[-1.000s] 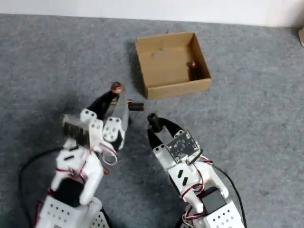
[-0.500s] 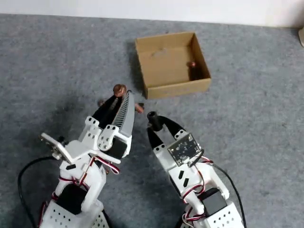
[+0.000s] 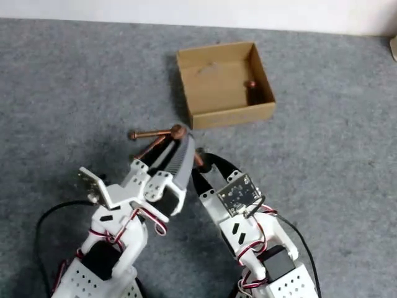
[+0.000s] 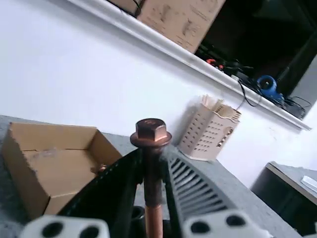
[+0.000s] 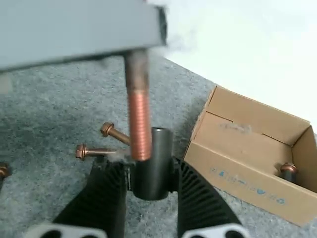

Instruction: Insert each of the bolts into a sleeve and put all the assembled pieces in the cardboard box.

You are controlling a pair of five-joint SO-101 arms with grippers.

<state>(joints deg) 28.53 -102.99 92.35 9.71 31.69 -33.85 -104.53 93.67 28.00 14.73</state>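
Both jaws are closed, left gripper [image 4: 151, 161] on a bolt [image 4: 150, 135], right gripper [image 5: 151, 178] on a sleeve [image 5: 159, 163]; centre the tip over the bore before lowering.

Left hand [image 3: 177, 138], clamped, hangs just above clamped right hand [image 3: 203, 162].
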